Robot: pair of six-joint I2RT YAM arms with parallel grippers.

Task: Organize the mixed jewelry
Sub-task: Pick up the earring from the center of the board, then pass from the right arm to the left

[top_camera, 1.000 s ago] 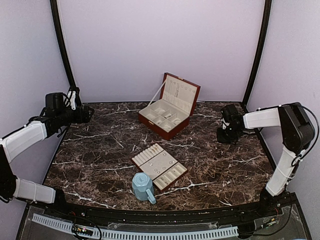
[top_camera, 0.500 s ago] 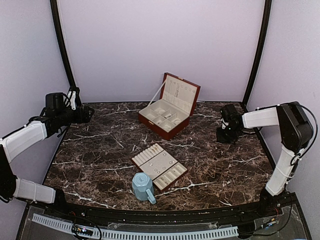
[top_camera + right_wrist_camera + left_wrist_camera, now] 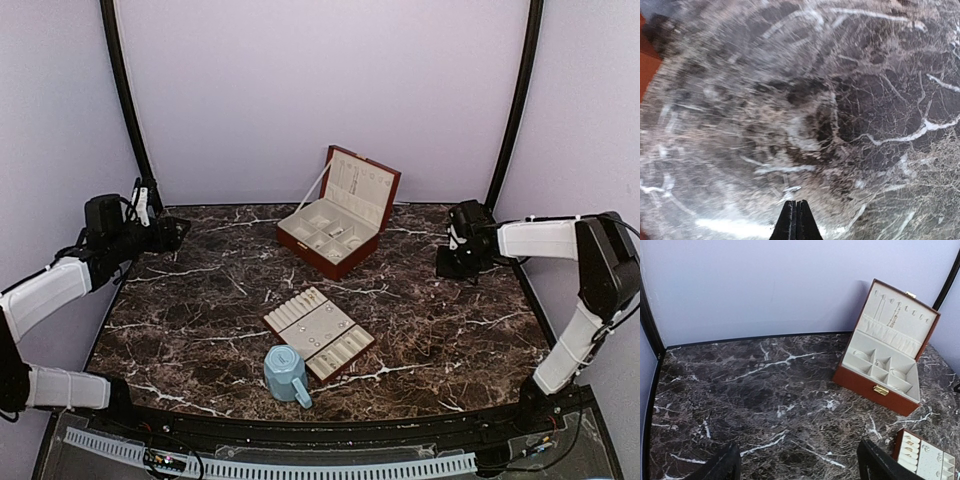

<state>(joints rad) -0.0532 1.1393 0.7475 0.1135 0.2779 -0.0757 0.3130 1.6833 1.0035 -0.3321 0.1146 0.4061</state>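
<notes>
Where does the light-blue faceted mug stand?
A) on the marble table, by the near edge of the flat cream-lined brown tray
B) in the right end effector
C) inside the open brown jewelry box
A: the top view shows the light-blue faceted mug on the marble table, beside the near edge of the flat cream-lined brown tray.

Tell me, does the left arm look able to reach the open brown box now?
Probably yes. The left gripper stands open near the table's far left corner, and only bare marble table lies between it and the open brown box. Nothing seems to block the way.
</notes>
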